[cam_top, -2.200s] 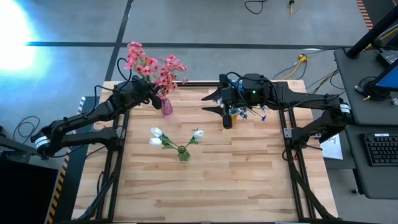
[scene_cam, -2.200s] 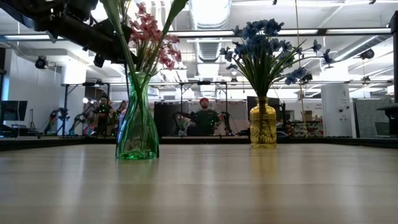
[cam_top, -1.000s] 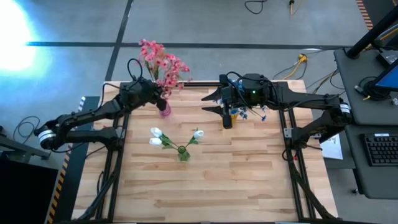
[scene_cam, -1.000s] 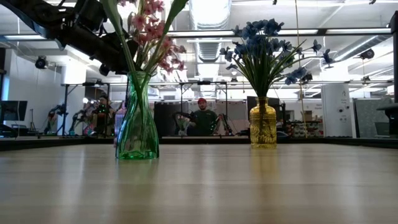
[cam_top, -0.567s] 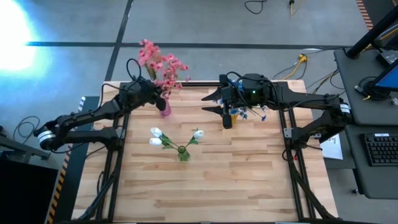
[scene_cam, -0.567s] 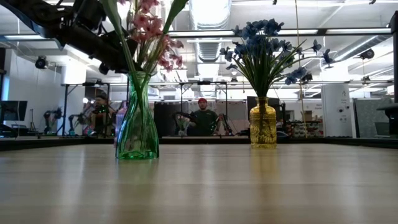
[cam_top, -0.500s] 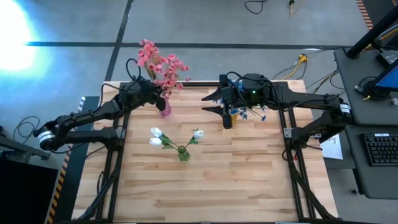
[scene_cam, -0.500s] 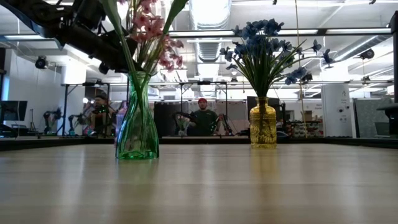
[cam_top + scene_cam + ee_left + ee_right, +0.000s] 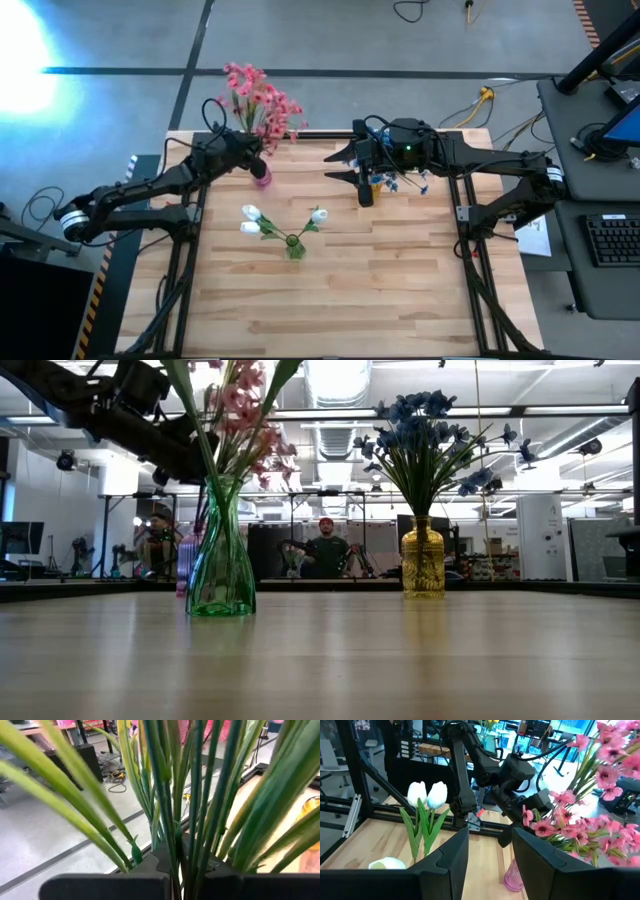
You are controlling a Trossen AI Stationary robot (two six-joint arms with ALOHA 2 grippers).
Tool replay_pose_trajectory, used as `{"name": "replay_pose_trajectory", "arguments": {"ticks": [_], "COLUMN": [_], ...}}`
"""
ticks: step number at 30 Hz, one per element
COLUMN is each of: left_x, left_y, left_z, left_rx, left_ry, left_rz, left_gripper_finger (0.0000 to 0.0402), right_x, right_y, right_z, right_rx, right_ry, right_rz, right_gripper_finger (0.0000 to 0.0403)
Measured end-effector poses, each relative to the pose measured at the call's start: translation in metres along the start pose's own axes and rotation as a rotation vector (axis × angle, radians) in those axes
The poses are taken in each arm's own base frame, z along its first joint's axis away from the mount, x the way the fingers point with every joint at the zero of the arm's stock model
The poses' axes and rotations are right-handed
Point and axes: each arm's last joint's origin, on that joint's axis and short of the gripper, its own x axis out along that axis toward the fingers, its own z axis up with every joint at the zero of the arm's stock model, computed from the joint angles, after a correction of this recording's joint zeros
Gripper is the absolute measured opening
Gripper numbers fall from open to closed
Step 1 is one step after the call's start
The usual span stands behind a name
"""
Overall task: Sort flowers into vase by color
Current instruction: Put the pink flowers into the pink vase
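At upper left of the overhead view, the left gripper (image 9: 252,153) is clamped tight on the pink flowers (image 9: 258,102), stems in the pink vase (image 9: 262,177), likely to set it down, while the right gripper (image 9: 352,165) waits half-open, empty, near centre.

On the desk (image 9: 400,290), the tulips (image 9: 283,226) stand in a vase at the middle; one bunch of flowers (image 9: 260,103) at the back left of centre, another (image 9: 400,182) at the back just right of centre.
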Motion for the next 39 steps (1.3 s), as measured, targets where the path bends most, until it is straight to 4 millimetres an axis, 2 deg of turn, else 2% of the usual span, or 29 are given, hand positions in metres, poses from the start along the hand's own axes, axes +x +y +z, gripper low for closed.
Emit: {"name": "replay_pose_trajectory", "arguments": {"ticks": [7, 14, 18, 23, 31, 39], "left_x": [0.000, -0.001, -0.001, -0.001, -0.003, -0.003], "left_y": [0.000, 0.000, 0.000, 0.000, 0.001, 0.000], "left_z": [-0.009, -0.019, -0.020, -0.019, -0.019, -0.018], "left_rx": [0.004, 0.021, 0.032, 0.031, 0.036, 0.039], "left_ry": [-0.027, -0.062, -0.063, -0.070, -0.076, -0.078], "left_rz": [0.000, 0.001, 0.001, 0.001, 0.001, -0.010], "left_gripper_finger": [0.0000, 0.0000, 0.0000, 0.0000, 0.0000, 0.0005], "right_x": [0.000, -0.003, 0.000, 0.011, 0.011, 0.013], "right_y": [0.000, -0.004, -0.007, -0.008, -0.009, -0.014], "right_z": [0.000, 0.002, 0.008, 0.003, 0.003, 0.013], "right_rx": [-0.002, -0.040, -0.040, -0.050, -0.055, -0.058], "right_ry": [0.000, 0.020, -0.052, -0.053, -0.049, -0.087], "right_rz": [-0.006, -0.140, -0.173, -0.174, -0.180, -0.195], "right_gripper_finger": [0.0146, 0.0146, 0.0146, 0.0146, 0.0146, 0.0146]}}
